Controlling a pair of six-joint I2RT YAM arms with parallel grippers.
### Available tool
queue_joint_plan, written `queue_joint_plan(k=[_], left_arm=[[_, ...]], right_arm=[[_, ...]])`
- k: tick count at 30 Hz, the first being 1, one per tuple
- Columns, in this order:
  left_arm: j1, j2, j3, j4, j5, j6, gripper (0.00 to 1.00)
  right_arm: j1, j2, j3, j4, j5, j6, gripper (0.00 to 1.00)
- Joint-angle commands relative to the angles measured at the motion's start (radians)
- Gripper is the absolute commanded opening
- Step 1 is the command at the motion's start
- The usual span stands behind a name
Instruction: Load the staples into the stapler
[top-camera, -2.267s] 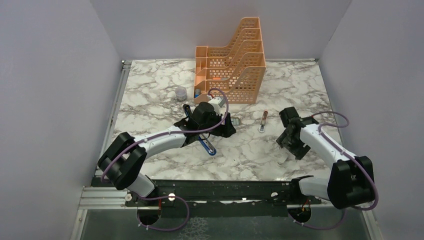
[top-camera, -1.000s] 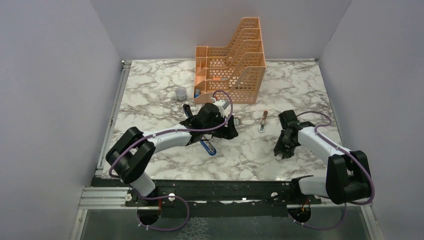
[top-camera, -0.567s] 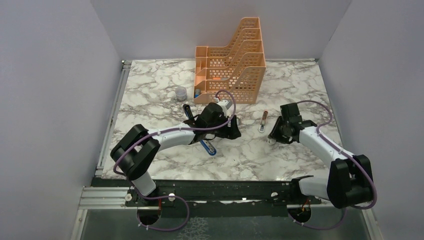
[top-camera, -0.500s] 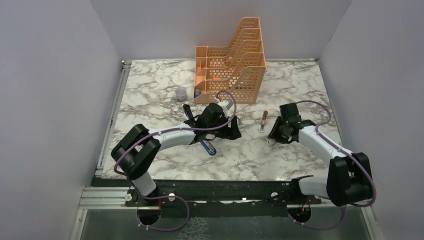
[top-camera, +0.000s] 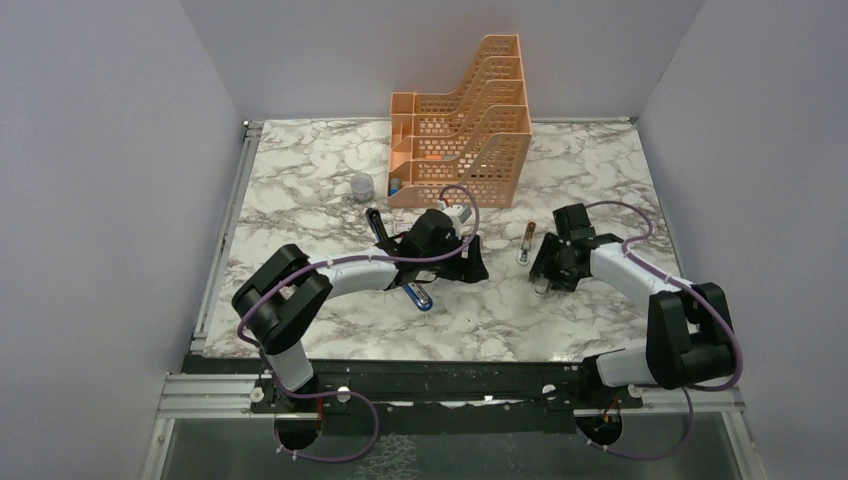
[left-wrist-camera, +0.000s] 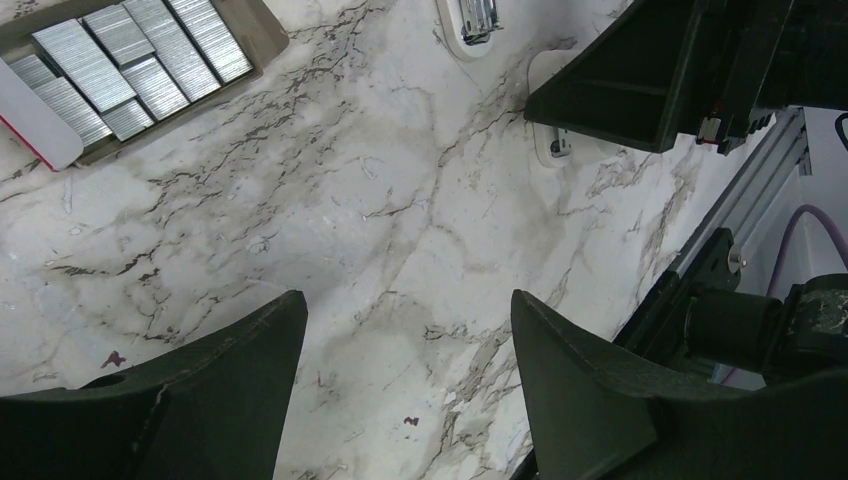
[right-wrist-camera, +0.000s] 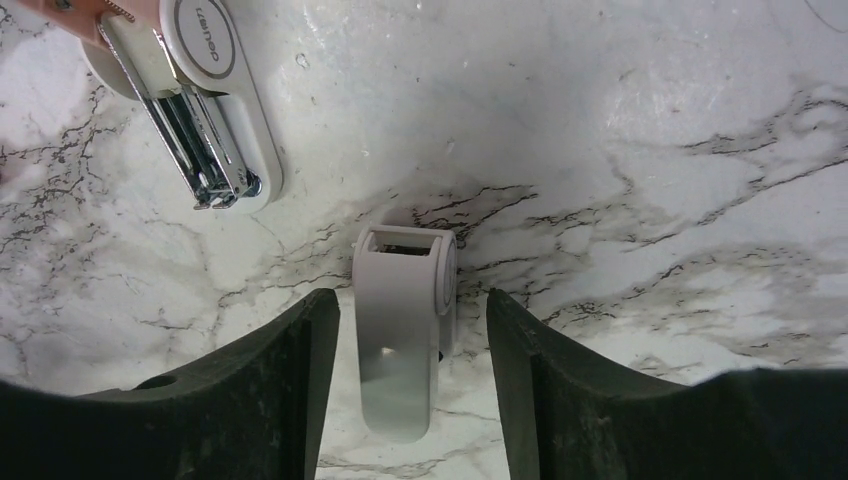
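The staples, a dark tray of metal strips (left-wrist-camera: 130, 70) with its red-and-white box (left-wrist-camera: 35, 115) beside it, lie at the top left of the left wrist view; in the top view my left arm hides them. The blue stapler (top-camera: 414, 294) lies on the marble under my left forearm. My left gripper (top-camera: 472, 264) (left-wrist-camera: 405, 320) is open and empty over bare marble, just past the tray. My right gripper (top-camera: 545, 273) (right-wrist-camera: 410, 300) is open, its fingers on either side of a small white oblong piece (right-wrist-camera: 405, 330), not closed on it.
A small pink-and-white tool (top-camera: 526, 243) (right-wrist-camera: 190, 110) lies just beyond the white piece. An orange file organiser (top-camera: 465, 120) stands at the back. A small clear cup (top-camera: 361, 186) stands left of it. The two grippers are close together (left-wrist-camera: 680, 70).
My right gripper swung left and forward from the right side and now straddles the white oblong piece. My left gripper slid right, past the staple tray.
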Motion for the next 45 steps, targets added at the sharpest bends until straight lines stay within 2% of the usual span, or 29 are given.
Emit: queue_joint_plan(k=[1,7,13,18,22,26,28,33,38,45], left_arm=[[-0.006,0.013,0.027,0.047,0.031,-0.033,0.76],[-0.007,0.041,0.042,0.055,0.043,-0.043,0.75],[-0.014,0.087,0.062,0.083,0.055,-0.073,0.71],[-0.024,0.129,0.08,0.117,0.07,-0.102,0.64],[-0.037,0.168,0.096,0.137,0.074,-0.114,0.56],[-0.056,0.21,0.117,0.168,0.077,-0.129,0.54],[-0.067,0.228,0.129,0.188,0.072,-0.137,0.53],[-0.093,0.278,0.145,0.264,0.065,-0.172,0.53],[-0.095,0.309,0.035,0.525,0.068,-0.388,0.53],[-0.099,0.382,0.064,0.592,0.097,-0.429,0.47]], right_arm=[[0.003,-0.004,0.039,-0.069,0.045,-0.019,0.63],[0.004,-0.094,0.013,-0.113,-0.012,-0.036,0.64],[0.006,-0.128,-0.025,-0.12,-0.075,-0.026,0.55],[0.007,-0.113,-0.037,-0.097,-0.107,-0.015,0.49],[0.007,-0.118,-0.043,-0.077,-0.114,-0.006,0.38],[0.007,-0.137,-0.032,-0.076,-0.109,0.009,0.24],[0.007,-0.15,-0.024,-0.085,-0.108,0.02,0.2],[0.007,-0.188,0.001,-0.122,-0.111,0.056,0.19],[0.007,-0.217,0.0,-0.128,-0.145,0.093,0.18],[0.007,-0.23,-0.017,-0.107,-0.216,0.121,0.17]])
